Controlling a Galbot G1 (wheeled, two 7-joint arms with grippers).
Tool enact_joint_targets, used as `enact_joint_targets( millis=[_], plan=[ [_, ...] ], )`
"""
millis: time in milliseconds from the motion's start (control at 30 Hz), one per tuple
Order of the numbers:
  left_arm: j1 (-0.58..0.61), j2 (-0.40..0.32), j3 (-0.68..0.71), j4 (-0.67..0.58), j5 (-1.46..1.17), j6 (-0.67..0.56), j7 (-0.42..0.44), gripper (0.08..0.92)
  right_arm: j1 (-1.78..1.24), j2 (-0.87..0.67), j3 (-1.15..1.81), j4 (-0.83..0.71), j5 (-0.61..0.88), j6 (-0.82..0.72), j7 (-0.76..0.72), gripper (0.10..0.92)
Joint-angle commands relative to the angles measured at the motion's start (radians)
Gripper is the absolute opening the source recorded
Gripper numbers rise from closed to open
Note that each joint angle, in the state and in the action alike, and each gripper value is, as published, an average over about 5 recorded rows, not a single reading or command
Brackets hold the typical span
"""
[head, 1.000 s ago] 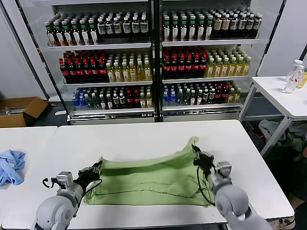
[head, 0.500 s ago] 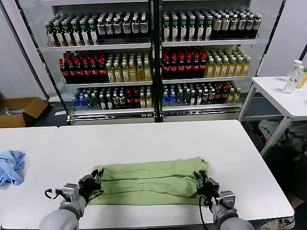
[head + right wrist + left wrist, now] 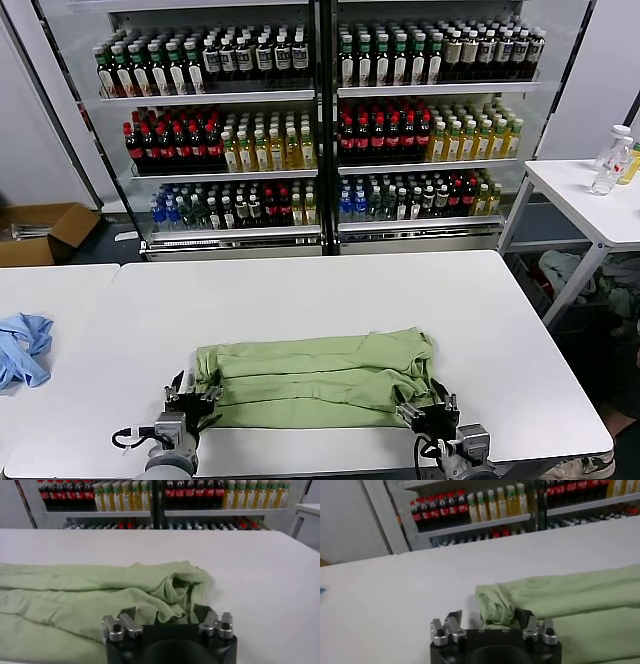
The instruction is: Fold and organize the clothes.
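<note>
Behind the white desk (image 3: 300,290) stand tall fridges (image 3: 320,120) full of drink bottles, and a smaller white side table (image 3: 590,195) with bottles sits off to the right. On the desk, near its front edge, lies the light green polo shirt (image 3: 315,375), folded into a long flat band with soft ridges running across it. A light blue cloth (image 3: 22,345) lies bunched well apart on the far left (it is not part of this job). The left claw (image 3: 190,400) sits at the shirt's left end with its fingers spread, and in the left wrist view the bunched corner of the shirt (image 3: 495,607) lies just in front of that claw (image 3: 492,622), not pinched. The right claw (image 3: 428,412) sits at the shirt's right end, also spread, and in the right wrist view the crumpled end of the shirt (image 3: 172,592) lies loose in front of that claw (image 3: 167,617). The long fold looks done, so I think the next step is folding the ends toward the middle. To do it well, each claw should grab all the layers at a corner, not just the top one. Both should lift only a little and move together, so the band stays flat. The right end looks rumpled and may need smoothing first.
</note>
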Motion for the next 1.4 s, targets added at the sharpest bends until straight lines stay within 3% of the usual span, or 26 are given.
enact_joint_targets(
  millis=[33,367,567,733,867,967,1133,1267,1400],
  plan=[
    [0.041,-0.045,0.010,0.027,-0.037,-0.045,0.004,0.593,-0.021,0.003,0.005,0.012,-0.014,-0.004,0.002,0.821],
    [0.041,0.024,-0.110,0.007,-0.157,-0.058,0.032,0.307,-0.017,-0.020,0.027,0.030,0.008,0.008,0.008,0.823],
    [0.046,0.092,-0.326,-0.031,-0.166,-0.066,0.027,0.142,-0.003,-0.032,0.023,0.037,0.020,0.012,0.013,0.823],
    [0.046,0.208,-0.548,-0.063,-0.157,-0.084,0.031,0.118,0.010,-0.045,0.021,0.043,0.030,0.016,0.015,0.823],
    [0.046,0.245,-0.612,-0.129,-0.256,-0.073,0.041,0.118,0.007,-0.054,0.021,0.048,0.033,0.021,0.015,0.823],
    [0.056,0.200,-0.559,-0.238,-0.448,-0.032,0.057,0.118,0.000,-0.058,0.023,0.051,0.032,0.026,0.015,0.823],
    [0.030,0.063,-0.352,-0.362,-0.751,0.040,0.056,0.118,-0.013,-0.064,0.027,0.058,0.027,0.032,0.013,0.823],
    [-0.012,-0.008,-0.165,-0.357,-0.826,0.056,0.062,0.118,-0.024,-0.066,0.033,0.067,0.024,0.036,0.012,0.823],
    [-0.045,-0.048,-0.021,-0.282,-0.731,0.052,0.076,0.118,-0.029,-0.066,0.041,0.071,0.022,0.040,0.011,0.823]
  ],
)
